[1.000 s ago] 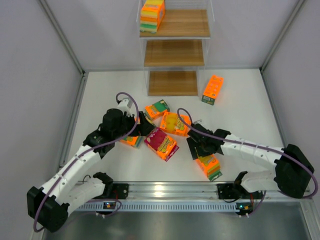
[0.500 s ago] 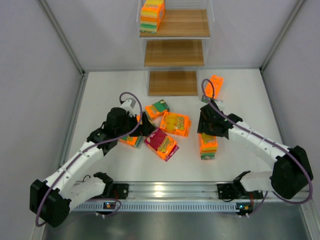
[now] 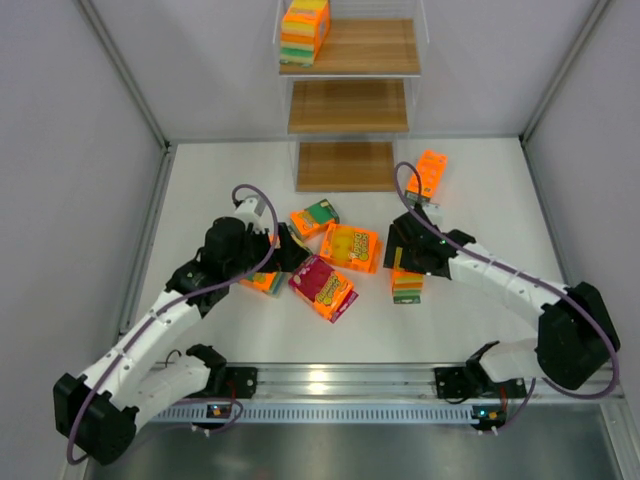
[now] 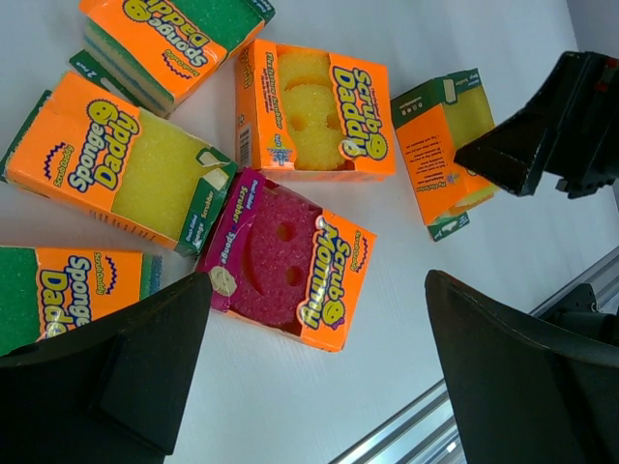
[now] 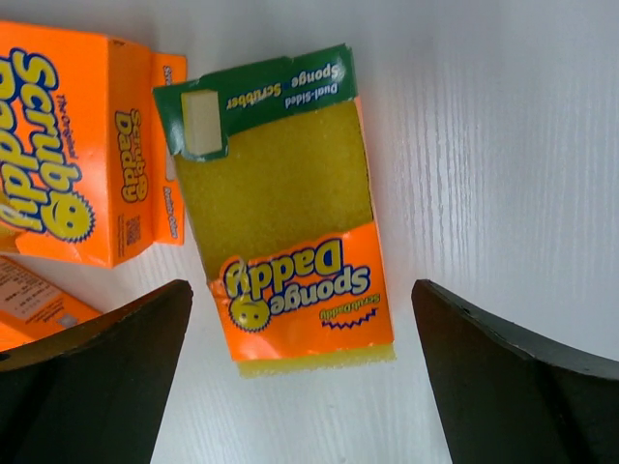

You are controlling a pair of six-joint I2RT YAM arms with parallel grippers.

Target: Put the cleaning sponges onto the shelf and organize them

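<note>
- Your right gripper hangs over a yellow-faced pack. Its jaws are spread wide, and the pack lies flat on the worktop between them, touching neither.
- That pack now lies just beside the yellow Scrub Daddy pack, on its right. A second ago it sat lower, near the front rail. Half a second ago it was slightly farther right.
- Your left gripper is about where it was a second ago. Its jaws are spread wide above the magenta pack.
- A green-faced pack lies at the far side of the cluster.
- The shelf stands at the far edge. One stack of packs sits at the left end of its top board.
- A lone orange pack lies right of the bottom board, well apart from the cluster. The right arm's cable loops just beside it.
- Bare white worktop runs from the yellow-faced pack rightward to the wall frame. A narrower strip separates the cluster from the shelf's bottom board.
</note>
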